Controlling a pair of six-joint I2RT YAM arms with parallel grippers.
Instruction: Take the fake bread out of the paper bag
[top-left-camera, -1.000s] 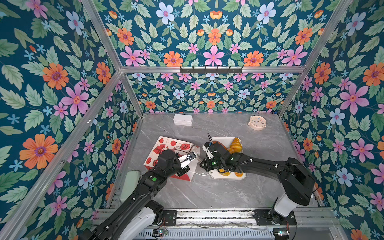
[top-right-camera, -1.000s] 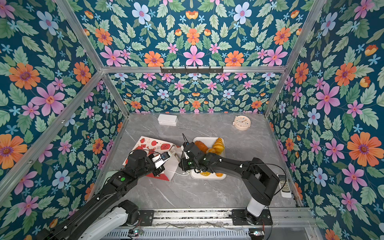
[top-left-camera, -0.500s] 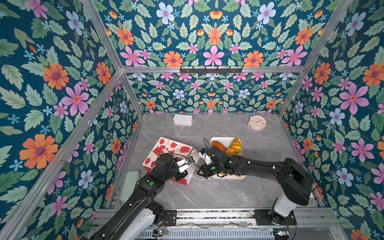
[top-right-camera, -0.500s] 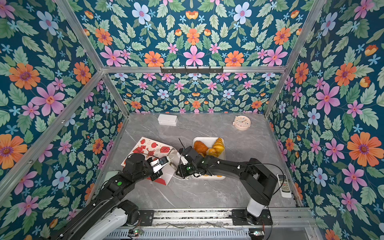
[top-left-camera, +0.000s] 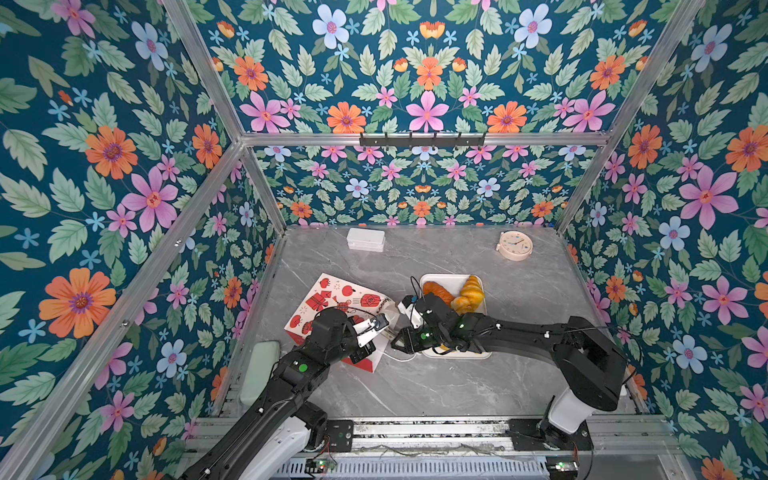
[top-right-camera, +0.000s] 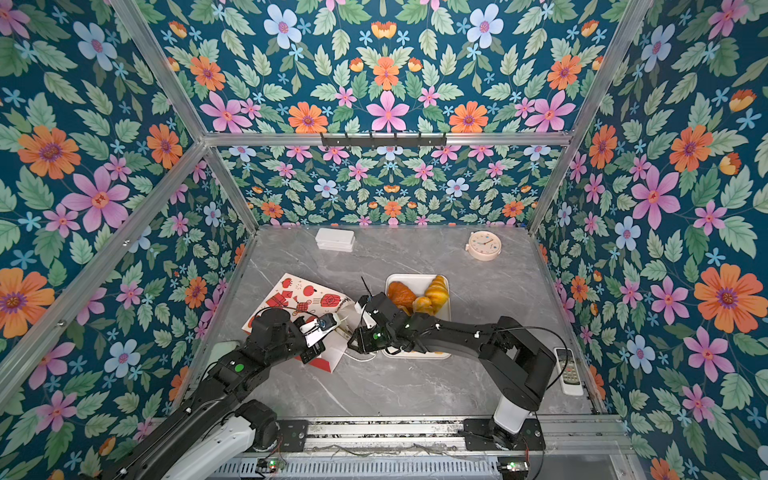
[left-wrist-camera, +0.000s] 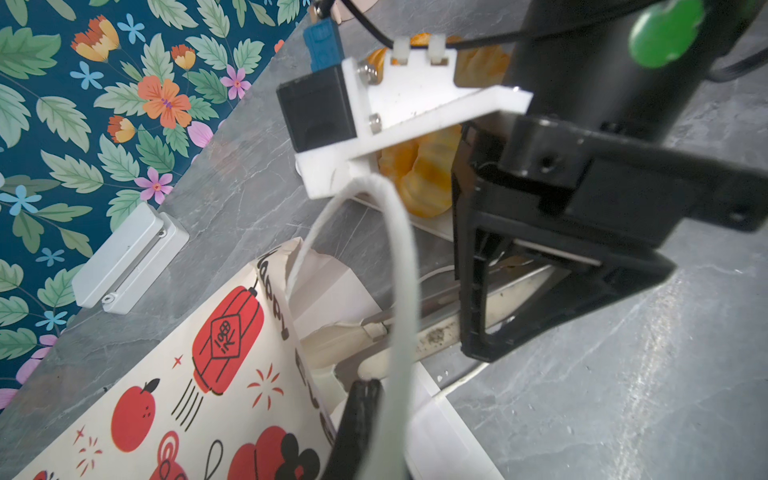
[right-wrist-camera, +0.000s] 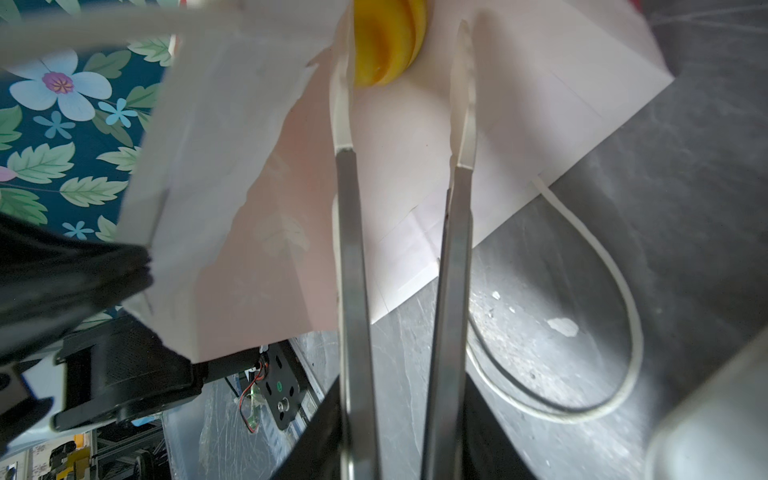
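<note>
One tool (right-wrist-camera: 401, 83), the right, now inside paper bag (right-wrist-camera: 232, 166).

Black jointed arms (top-left-camera: 519, 332) (green dots (top-left-camera: 302, 367)), white bases (top-left-camera: 569, 411), steel fingers (right-wrist-camera: 353, 249)

Mouth of paper bag (right-wrist-camera: 257, 166): open, passable (white interior bare up to a yellow pastry (right-wrist-camera: 386, 45)). Obstructions: cord handle (right-wrist-camera: 632, 332) on table (top-left-camera: 415, 386), tray (top-left-camera: 453, 277) just beside.

View along the right gripper (right-wrist-camera: 401, 83): its two long metal fingers (right-wrist-camera: 353, 249), parted with nothing between them, reach into the open mouth of the paper bag (right-wrist-camera: 232, 166). A yellow piece of fake bread (right-wrist-camera: 384, 41) lies deep inside, just beside one white fingertip. A cord handle (right-wrist-camera: 615, 316) loops on the grey table (right-wrist-camera: 685, 208). The left gripper (right-wrist-camera: 75, 270) pinches the bag's raised edge.
</note>
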